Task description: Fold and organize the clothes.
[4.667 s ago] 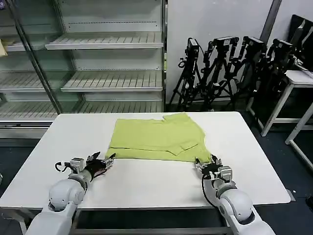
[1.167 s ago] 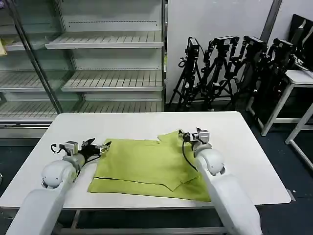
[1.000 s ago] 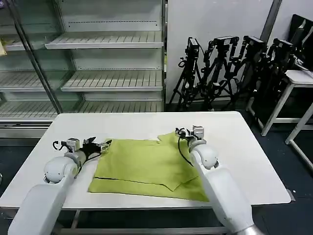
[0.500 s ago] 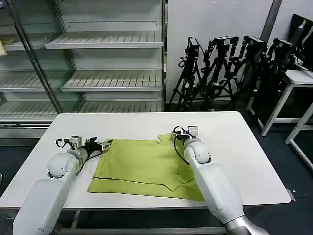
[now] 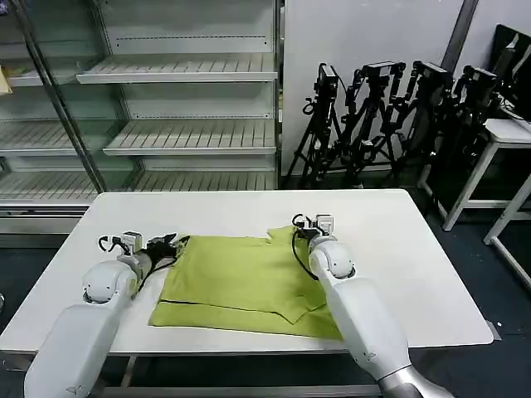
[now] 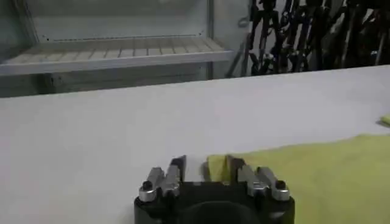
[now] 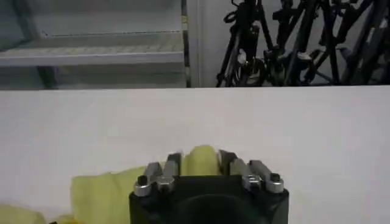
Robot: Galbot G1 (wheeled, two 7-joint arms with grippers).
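The table carries the one lime T-shirt, which now lies nearer the robot's edge than it did a few seconds ago, when it sat across the middle with both grippers low at its near hem. Since then the already folded shirt has been dragged toward the robot's edge with no new fold, and it still shows a doubled layer with a fold line running along the near part and an uneven flap showing near the right. That looks like one lengthwise fold laid down, though not a tidy one (the far right corner stands up in a small hump rather than lying flat).

Over the last second the arms have barely travelled; the right arm has only crept a little further in toward the shirt's far right corner.

The left gripper sits low on the table at the shirt's far left corner. In the left wrist view its fingers are shut, with the corner of the cloth lying between them, so it seems to have hold of it.

The right gripper is at the far right corner. From the right wrist view its fingers are likewise shut, with a bunched bit of shirt pinched between them, as far as I can judge.

With both corners apparently held, the next fold would probably need the hump smoothed first.
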